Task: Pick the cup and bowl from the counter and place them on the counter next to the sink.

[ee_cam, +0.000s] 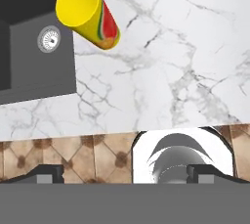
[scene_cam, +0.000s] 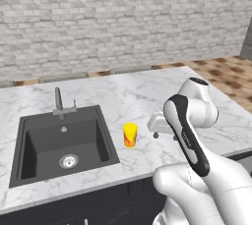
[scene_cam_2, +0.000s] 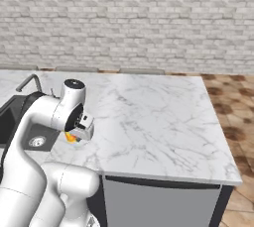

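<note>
The cup (scene_cam: 130,134), a small yellow tumbler with red-orange swirls, stands upright on the white marble counter (scene_cam: 128,91), just right of the dark grey sink (scene_cam: 59,145). My gripper (scene_cam: 165,135) hovers to the cup's right and above the counter, open with nothing between its fingers. In the hand view the cup (ee_cam: 88,13) lies at the upper left beside the sink (ee_cam: 29,32), well apart from my gripper (ee_cam: 127,174). In the right base view the hand (scene_cam_2: 82,126) covers most of the cup (scene_cam_2: 72,138). The bowl is out of view.
A grey faucet (scene_cam: 59,102) rises behind the basin, and a round metal drain (scene_cam: 68,160) sits in it. The counter (scene_cam_2: 149,117) stretches bare to its right edge, where tan tiled floor (scene_cam_2: 238,122) begins. A brick wall (scene_cam: 123,17) stands behind.
</note>
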Controlling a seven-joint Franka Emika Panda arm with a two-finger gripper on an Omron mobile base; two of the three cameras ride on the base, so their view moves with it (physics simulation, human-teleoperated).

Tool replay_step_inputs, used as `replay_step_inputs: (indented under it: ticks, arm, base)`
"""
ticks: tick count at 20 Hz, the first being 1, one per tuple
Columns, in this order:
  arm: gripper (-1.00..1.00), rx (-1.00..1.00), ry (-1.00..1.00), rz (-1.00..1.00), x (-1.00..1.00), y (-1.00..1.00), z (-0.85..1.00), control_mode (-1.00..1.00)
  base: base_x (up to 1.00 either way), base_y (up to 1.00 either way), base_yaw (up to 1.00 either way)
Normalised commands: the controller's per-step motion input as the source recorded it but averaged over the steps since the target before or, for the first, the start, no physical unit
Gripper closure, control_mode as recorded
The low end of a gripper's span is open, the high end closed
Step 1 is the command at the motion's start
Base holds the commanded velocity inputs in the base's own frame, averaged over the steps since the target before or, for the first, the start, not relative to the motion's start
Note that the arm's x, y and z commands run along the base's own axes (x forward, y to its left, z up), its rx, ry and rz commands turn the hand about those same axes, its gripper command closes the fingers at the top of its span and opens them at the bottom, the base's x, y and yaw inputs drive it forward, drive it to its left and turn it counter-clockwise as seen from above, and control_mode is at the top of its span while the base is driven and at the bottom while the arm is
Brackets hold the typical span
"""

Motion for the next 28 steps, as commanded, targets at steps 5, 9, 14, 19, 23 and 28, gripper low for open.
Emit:
replay_step_inputs:
  ticks: [5, 9, 14, 19, 23, 28]
  arm:
    - [-1.0, 0.0, 0.0, 0.0, 0.0, 0.0, 0.0, 1.0]
    - [-1.0, 0.0, 0.0, 0.0, 0.0, 0.0, 0.0, 1.0]
    - [-1.0, 0.0, 0.0, 0.0, 0.0, 0.0, 0.0, 1.0]
    - [-1.0, 0.0, 0.0, 0.0, 0.0, 0.0, 0.0, 1.0]
    - [-1.0, 0.0, 0.0, 0.0, 0.0, 0.0, 0.0, 1.0]
    - [-1.0, 0.0, 0.0, 0.0, 0.0, 0.0, 0.0, 1.0]
  base:
    - [-1.0, -0.53, -0.31]
    - [-0.88, -0.58, -0.48]
    - [-0.17, -0.27, -0.8]
    - [0.01, -0.02, -0.97]
    - [0.0, 0.0, -1.0]
    - [0.0, 0.0, -1.0]
